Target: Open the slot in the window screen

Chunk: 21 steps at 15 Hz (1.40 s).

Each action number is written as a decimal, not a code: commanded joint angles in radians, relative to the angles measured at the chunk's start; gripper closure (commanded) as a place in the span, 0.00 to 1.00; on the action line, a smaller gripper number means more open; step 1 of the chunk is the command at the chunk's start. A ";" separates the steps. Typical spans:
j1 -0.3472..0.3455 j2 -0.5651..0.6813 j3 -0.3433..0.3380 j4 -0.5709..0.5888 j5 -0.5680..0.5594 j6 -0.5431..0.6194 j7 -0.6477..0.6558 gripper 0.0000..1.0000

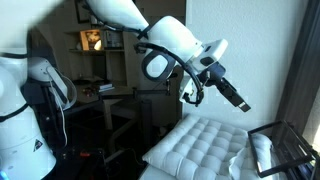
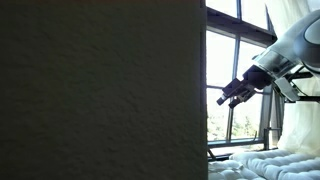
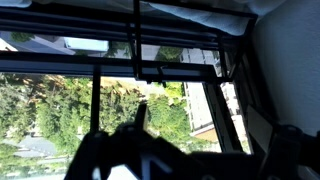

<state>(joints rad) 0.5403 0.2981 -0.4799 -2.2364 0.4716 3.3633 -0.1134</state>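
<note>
My gripper (image 1: 238, 100) (image 2: 226, 96): fingers spread wide, nothing between them, hanging in the air over the cushion's window-side edge.
Window screen (image 3: 150, 110) (image 2: 236, 50): straight ahead of me and apart from my fingertips; dark bars cross it, with trees beyond.
Slot: I cannot pick it out.
Below me: white tufted cushion (image 1: 205, 140) (image 2: 268, 160).
Around: pale curtain (image 2: 292, 20) beside the window; black frame (image 1: 290, 140) at the cushion's corner.
In the way: a dark textured panel (image 2: 100, 90) blocks most of an exterior view.
</note>
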 commanded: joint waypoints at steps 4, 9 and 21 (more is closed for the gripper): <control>0.180 0.074 -0.167 0.037 0.136 0.012 0.018 0.00; 0.195 0.068 -0.178 0.026 0.140 0.000 0.000 0.00; 0.185 0.087 -0.188 0.051 0.151 -0.045 0.015 0.00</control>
<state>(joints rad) 0.7389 0.3724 -0.6598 -2.2080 0.6112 3.3555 -0.1129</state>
